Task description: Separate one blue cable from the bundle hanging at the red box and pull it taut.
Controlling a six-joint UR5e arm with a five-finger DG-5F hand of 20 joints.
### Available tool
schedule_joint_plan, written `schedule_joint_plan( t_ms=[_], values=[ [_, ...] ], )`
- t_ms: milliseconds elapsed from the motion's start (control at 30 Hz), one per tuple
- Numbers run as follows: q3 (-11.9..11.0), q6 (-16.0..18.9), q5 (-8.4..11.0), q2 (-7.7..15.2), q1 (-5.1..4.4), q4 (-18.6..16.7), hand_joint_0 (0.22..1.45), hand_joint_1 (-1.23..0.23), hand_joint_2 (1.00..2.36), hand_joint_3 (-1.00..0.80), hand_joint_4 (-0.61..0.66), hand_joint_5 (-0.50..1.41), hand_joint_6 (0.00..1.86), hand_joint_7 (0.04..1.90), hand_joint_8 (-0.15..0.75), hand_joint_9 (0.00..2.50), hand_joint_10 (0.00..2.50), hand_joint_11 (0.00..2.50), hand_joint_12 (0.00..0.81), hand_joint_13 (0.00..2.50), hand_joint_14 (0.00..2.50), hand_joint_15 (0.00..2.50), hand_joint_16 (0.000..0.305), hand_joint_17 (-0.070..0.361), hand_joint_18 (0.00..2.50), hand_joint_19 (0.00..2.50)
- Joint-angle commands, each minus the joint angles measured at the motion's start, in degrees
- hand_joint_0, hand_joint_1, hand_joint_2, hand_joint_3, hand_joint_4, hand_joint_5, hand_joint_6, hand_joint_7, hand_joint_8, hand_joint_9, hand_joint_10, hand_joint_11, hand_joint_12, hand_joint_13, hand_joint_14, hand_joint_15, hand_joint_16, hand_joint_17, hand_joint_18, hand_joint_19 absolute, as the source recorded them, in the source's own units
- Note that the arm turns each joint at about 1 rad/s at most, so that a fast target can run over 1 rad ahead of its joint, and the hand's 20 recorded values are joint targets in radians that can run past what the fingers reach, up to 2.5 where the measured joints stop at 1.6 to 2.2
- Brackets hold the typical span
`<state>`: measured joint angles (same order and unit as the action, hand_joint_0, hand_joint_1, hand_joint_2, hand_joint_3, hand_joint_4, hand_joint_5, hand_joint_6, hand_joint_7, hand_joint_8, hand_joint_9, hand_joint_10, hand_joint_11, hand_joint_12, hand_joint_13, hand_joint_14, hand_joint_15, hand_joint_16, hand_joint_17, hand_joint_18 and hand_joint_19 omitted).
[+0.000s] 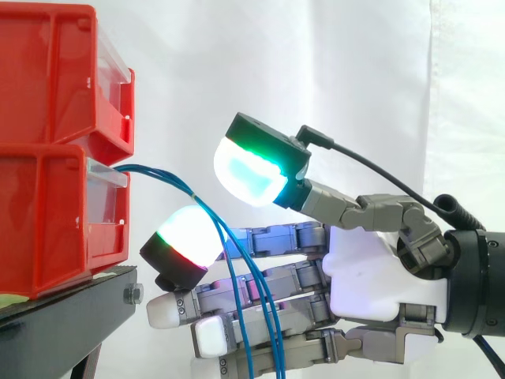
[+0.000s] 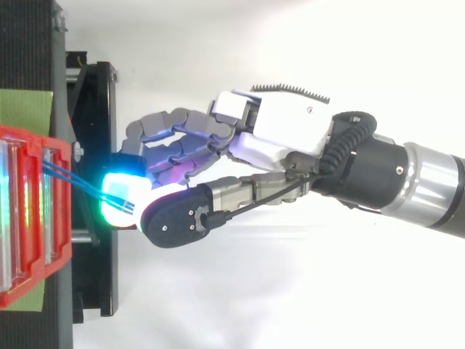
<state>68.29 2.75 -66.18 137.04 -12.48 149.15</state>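
Side view, nearest the camera: a bundle of thin blue cables (image 1: 194,197) leaves the front of the lower red bin (image 1: 47,229) at its clear lip. It arcs out to the right and then drops across the front of the hand's fingers to the bottom edge. The strands hang slack and fan apart lower down; none is drawn out straight on its own.

Behind the cables is the hand (image 1: 371,276), coming in level from the right with its white palm facing the camera. The fingers reach straight toward the bins. The topmost one ends in a pad (image 1: 188,235) glowing white with a red and green rim, just off the bin front. The thumb is raised above it, its pad (image 1: 251,172) glowing green and cyan. The two pads stand apart, and the cables run down through the gap between them. The hand is spread, not closed on any strand. The cables probably brush the upper finger pad, but contact cannot be confirmed from this angle.

Top view: two blue strands (image 2: 73,179) run from the red bin (image 2: 29,218) to the glowing pad, with the thumb's black back just beside them and the hand (image 2: 290,127) to the right.

Further back: the upper red bin (image 1: 55,71) is stacked on the lower one, both on the black stand (image 1: 71,316). A green sheet (image 2: 25,109) lies under the bin. The white curtain (image 1: 355,71) closes the scene.
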Motion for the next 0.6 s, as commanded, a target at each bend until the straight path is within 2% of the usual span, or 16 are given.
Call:
schedule_joint_plan(
  t_ms=[0,167,433,567],
  values=[
    [0.0,-0.38,0.0,0.24,0.0,-1.32,0.56,-0.59,1.0,-0.5,0.19,-0.18,0.55,1.14,0.293,0.61,0.02,0.45,0.342,0.93,0.02,0.67,0.042,0.095,0.5,0.38],
    [0.09,-1.78,0.0,0.24,0.0,-2.2,0.57,-0.6,1.0,-0.49,0.19,-0.18,0.55,1.14,0.291,0.61,0.01,0.45,0.339,0.95,0.02,0.69,0.042,0.094,0.51,0.39],
    [0.09,-1.96,0.0,0.77,0.0,-2.99,0.58,-0.61,1.0,-0.47,0.18,-0.18,0.55,1.14,0.288,0.61,0.02,0.47,0.342,0.99,0.02,0.76,0.042,0.094,0.54,0.4],
    [0.09,-1.87,0.09,0.77,0.0,-2.64,0.59,-0.61,1.0,-0.47,0.18,-0.18,0.56,1.14,0.289,0.7,0.02,0.7,0.347,1.01,0.03,0.88,0.041,0.093,0.56,0.42]
  ],
)
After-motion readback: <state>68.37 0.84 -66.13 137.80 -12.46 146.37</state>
